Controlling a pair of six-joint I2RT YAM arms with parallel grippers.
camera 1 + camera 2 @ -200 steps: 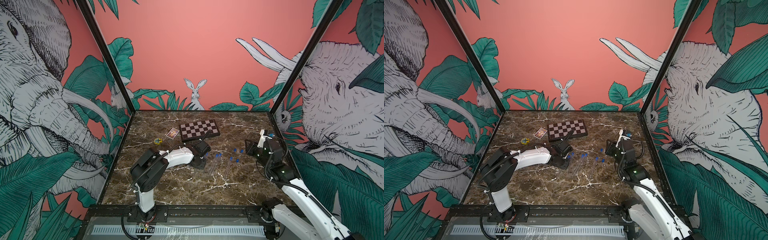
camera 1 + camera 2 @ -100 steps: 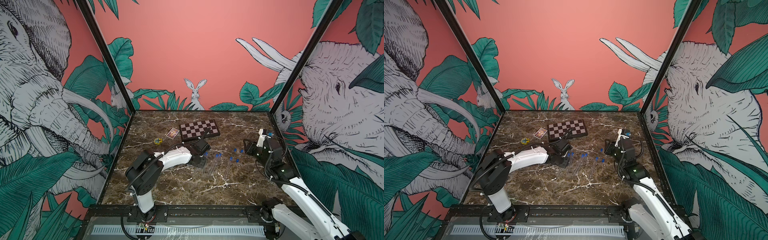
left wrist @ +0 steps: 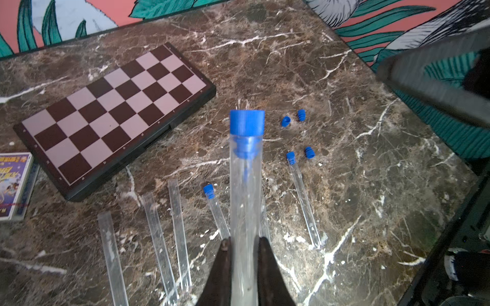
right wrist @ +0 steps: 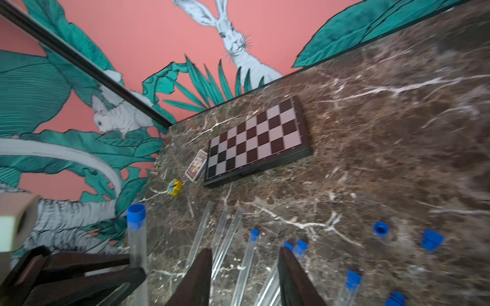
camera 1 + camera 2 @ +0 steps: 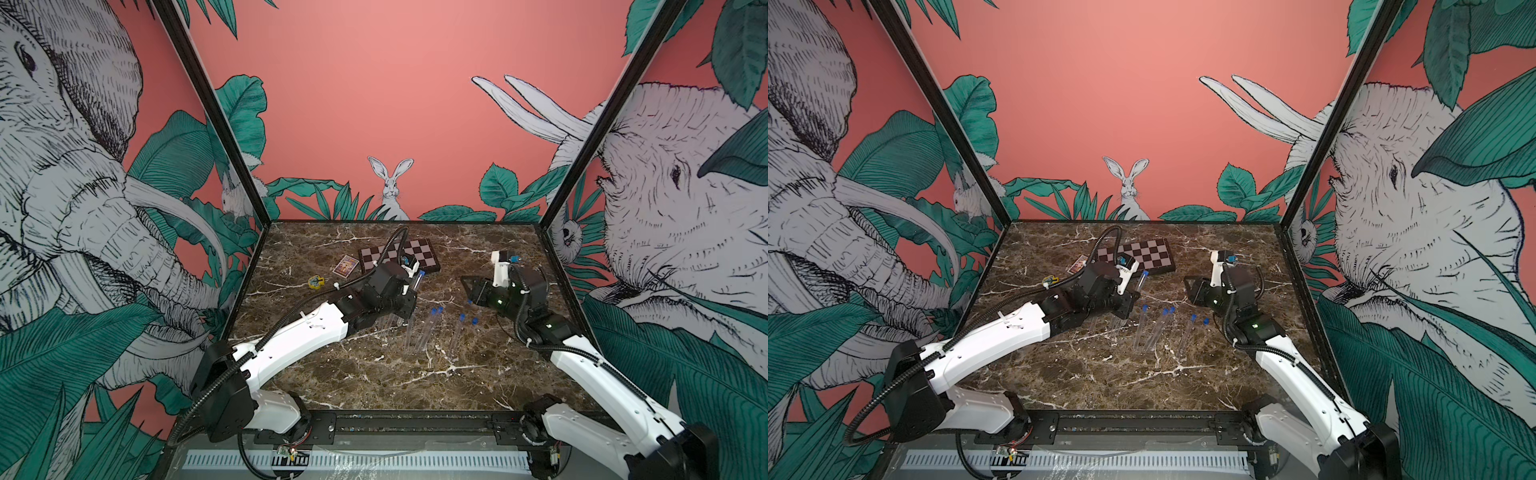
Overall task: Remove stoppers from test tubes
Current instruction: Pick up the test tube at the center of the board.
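Note:
My left gripper (image 3: pixel 244 242) is shut on a clear test tube (image 3: pixel 245 198) and holds it off the marble, its blue stopper (image 3: pixel 247 122) still in the far end. Both top views show that tube (image 5: pixel 417 284) (image 5: pixel 1141 282) slanting up from the left gripper (image 5: pixel 409 297). My right gripper (image 4: pixel 245 251) is open and empty, hovering to the right of the row of tubes, near the held tube (image 4: pixel 136 246). Stoppered tubes (image 3: pixel 217 209) (image 3: pixel 303 201) and bare tubes (image 3: pixel 159 238) lie on the table. Loose stoppers (image 3: pixel 285 121) (image 3: pixel 309 152) lie beyond them.
A folded chessboard (image 5: pixel 399 257) lies at the back of the marble table (image 5: pixel 374 374). Left of it are a small card box (image 5: pixel 345 266) and a yellow-and-blue toy (image 5: pixel 316 282). Printed walls enclose the table on three sides.
The left gripper has closed on a stoppered tube and lifted it off the table. The right gripper has opened wider and drawn a little closer to the tubes.

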